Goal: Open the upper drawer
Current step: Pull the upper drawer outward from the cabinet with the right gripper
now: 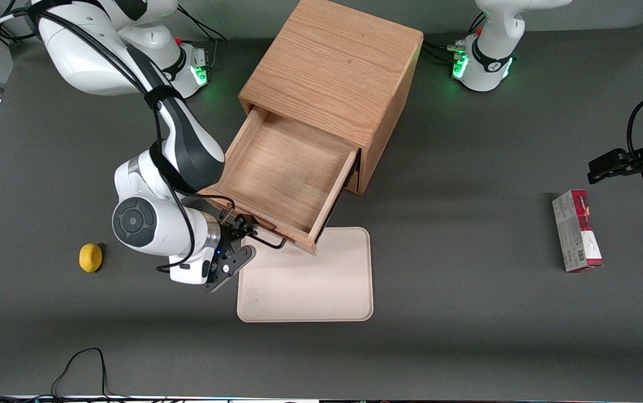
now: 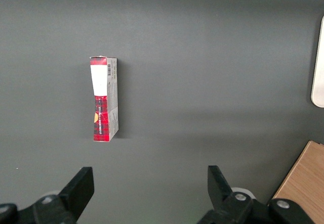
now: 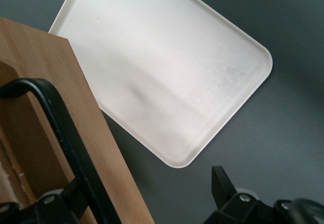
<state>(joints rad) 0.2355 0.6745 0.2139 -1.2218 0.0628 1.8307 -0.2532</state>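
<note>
The light oak upper drawer (image 1: 287, 173), a wide shallow wooden box, is shown drawn far out of the oak cabinet (image 1: 335, 73) on the dark grey tabletop (image 1: 467, 313). Its travel axis runs diagonally from the cabinet toward the front camera and slightly toward the working arm's end; its front panel overhangs the edge of the cream rectangular plastic tray (image 1: 305, 277) lying nearer the camera. The thin black wire bar handle (image 1: 268, 242) is carried on that front panel. The black two-finger tool (image 1: 237, 246) is positioned at the handle's end nearest the working arm. In the right wrist view, the handle (image 3: 66, 148) passes just beside one finger (image 3: 50, 206), while the second finger (image 3: 225, 188) stands well apart, so the tool is spread wide. A small yellow lemon (image 1: 90, 257) lies toward the working arm's end; a red and white carton (image 1: 576, 230) lies toward the parked arm's end.
</note>
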